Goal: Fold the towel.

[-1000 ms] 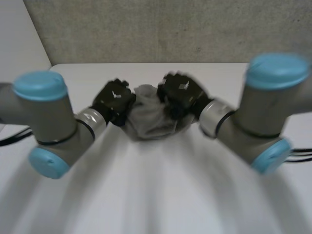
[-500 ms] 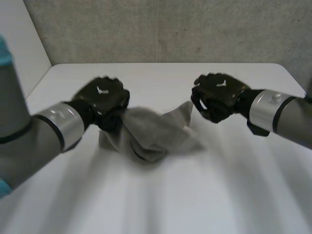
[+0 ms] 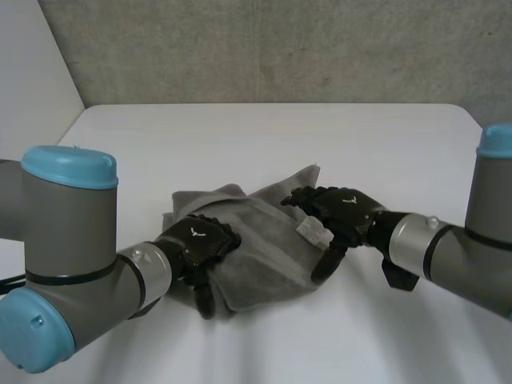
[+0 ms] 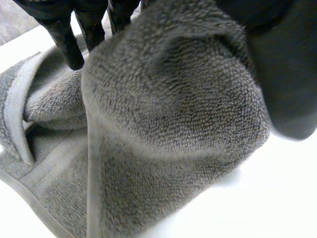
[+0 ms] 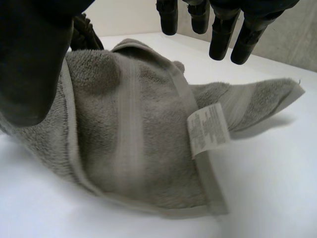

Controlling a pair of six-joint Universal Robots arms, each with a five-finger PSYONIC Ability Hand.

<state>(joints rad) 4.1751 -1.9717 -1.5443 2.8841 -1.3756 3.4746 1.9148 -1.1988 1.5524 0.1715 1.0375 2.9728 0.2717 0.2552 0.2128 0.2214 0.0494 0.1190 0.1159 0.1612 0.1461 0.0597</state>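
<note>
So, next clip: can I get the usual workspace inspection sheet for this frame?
surface: white table, flat, bare around the towel.
job's things: grey towel, crumpled in a heap mid-table, not yet folded; its white label faces up on the right-hand edge.
clutter: nothing seen.
hands: left hand rests on the towel's near left part, and its grip cannot be judged. Right hand is open at the towel's right edge, with straight fingers above the cloth by the label.
cables: nothing seen by the towel.
surroundings: grey wall behind the table.
</note>
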